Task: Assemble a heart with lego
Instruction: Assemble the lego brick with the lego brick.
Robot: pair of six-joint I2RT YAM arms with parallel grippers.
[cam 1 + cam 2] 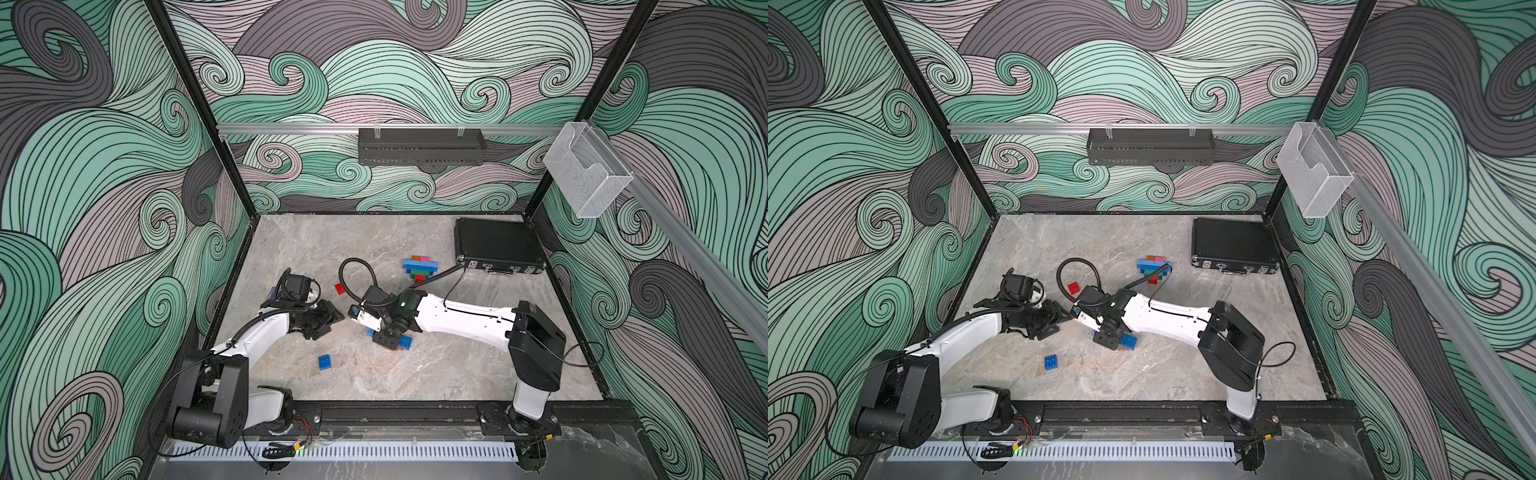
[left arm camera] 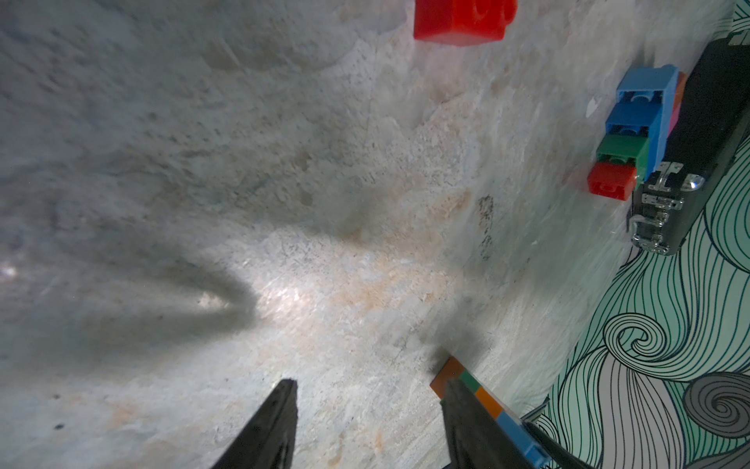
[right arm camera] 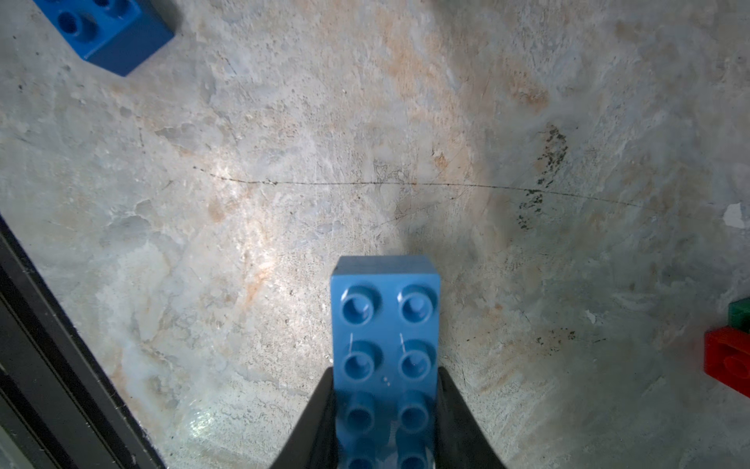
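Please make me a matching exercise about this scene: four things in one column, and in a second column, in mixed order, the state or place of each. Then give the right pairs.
Column 1
1. left end effector
2. right end effector
3. dark blue square brick
4. black case

Column 2
A. closed, in the far right corner
B. shut on the light blue oblong brick
C. open, holding nothing
D. lies alone, studs up

Right pairs: 1-C, 2-B, 3-D, 4-A.
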